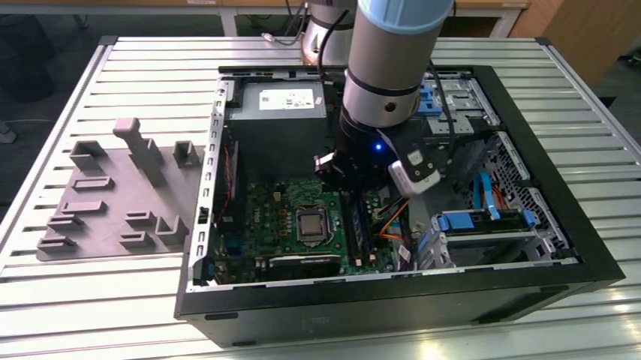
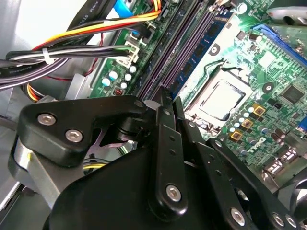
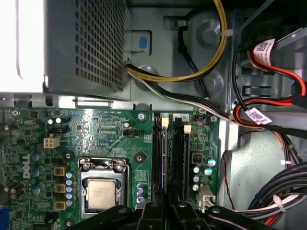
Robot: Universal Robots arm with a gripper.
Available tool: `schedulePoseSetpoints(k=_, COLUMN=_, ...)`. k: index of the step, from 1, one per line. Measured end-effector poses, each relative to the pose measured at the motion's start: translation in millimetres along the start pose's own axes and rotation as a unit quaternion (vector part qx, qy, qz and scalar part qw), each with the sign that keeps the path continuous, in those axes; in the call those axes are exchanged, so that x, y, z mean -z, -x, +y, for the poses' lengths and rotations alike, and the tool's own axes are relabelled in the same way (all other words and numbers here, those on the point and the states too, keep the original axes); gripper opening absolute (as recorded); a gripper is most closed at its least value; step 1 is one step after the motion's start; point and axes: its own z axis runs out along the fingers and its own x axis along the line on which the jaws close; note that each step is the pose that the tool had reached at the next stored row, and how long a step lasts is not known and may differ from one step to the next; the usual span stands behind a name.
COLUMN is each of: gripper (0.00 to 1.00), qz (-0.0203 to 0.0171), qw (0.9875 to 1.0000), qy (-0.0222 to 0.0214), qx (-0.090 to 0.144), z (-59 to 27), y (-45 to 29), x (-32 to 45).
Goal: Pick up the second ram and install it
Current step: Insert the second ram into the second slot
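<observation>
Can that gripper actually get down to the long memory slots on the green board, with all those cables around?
Probably yes. The gripper sits right over the memory slots on the green board, and the cables lie off to one side, not across them.

A slatted metal table [image 1: 150,300] carries an open black computer case [image 1: 401,300] and, at the exterior view's left, a grey plastic tray [image 1: 100,202] with raised blocks.

Your exterior view looks down from above the table [image 1: 120,300]; both wrist views sit close over the motherboard [image 3: 120,139], sharing its processor socket [image 2: 223,98].
</observation>
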Motion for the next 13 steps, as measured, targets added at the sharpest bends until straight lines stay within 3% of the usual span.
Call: schedulePoseSetpoints(k=13, gripper=0.14, qz=0.0000, qw=1.0000, qy=0.0002, qx=-0.001, z=-2.9, y=-0.1, x=-1.0)
